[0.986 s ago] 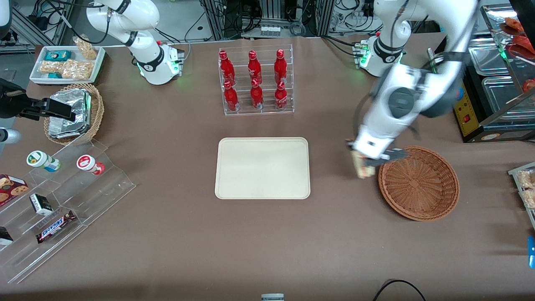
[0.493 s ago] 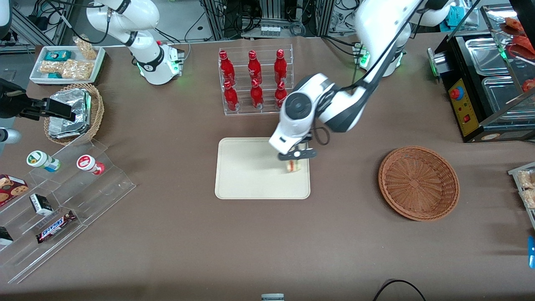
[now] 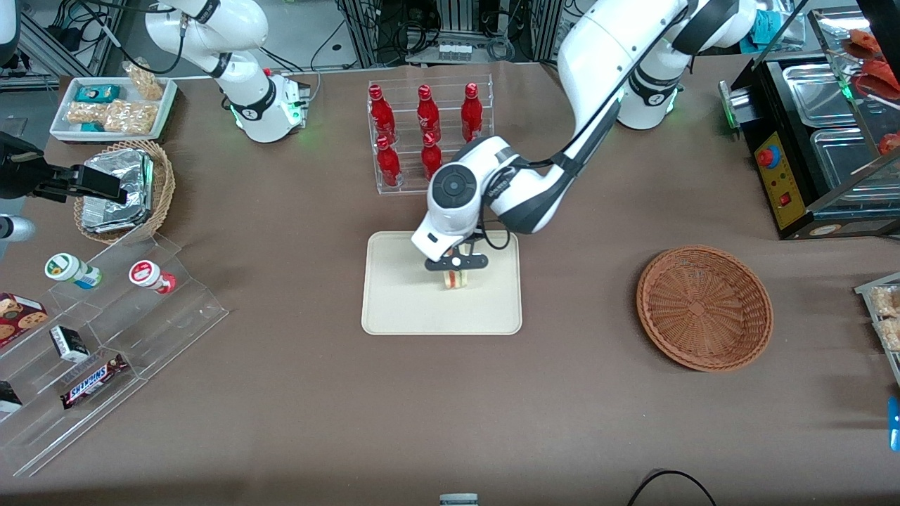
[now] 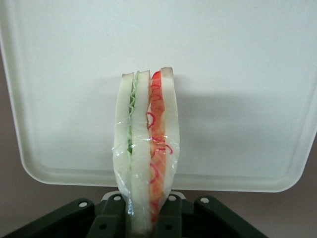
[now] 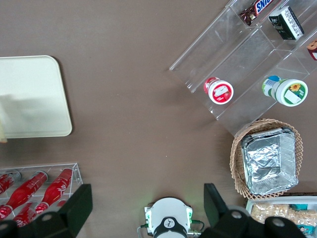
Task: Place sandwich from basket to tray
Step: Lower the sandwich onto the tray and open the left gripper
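The gripper [image 3: 455,270] is positioned over the middle of the tray [image 3: 394,309], and the sandwich [image 3: 455,280] is clamped between its fingers [image 4: 111,210]. In the left wrist view the sandwich [image 4: 146,148] is seen edge-on in clear wrap (pale bread slices, a green layer beside one slice and a red-orange layer beside the other), with the cream surface of the tray [image 4: 237,64] spread beneath it and a rounded tray rim visible near the gripper body. Whether the sandwich's lower tip touches the tray cannot be told. The round reddish-brown wicker basket [image 3: 704,306] is seen well apart from the tray, toward the working arm's end of the table, with nothing in it. A clear rack of red bottles [image 3: 429,137] stands farther from the front camera than the tray.
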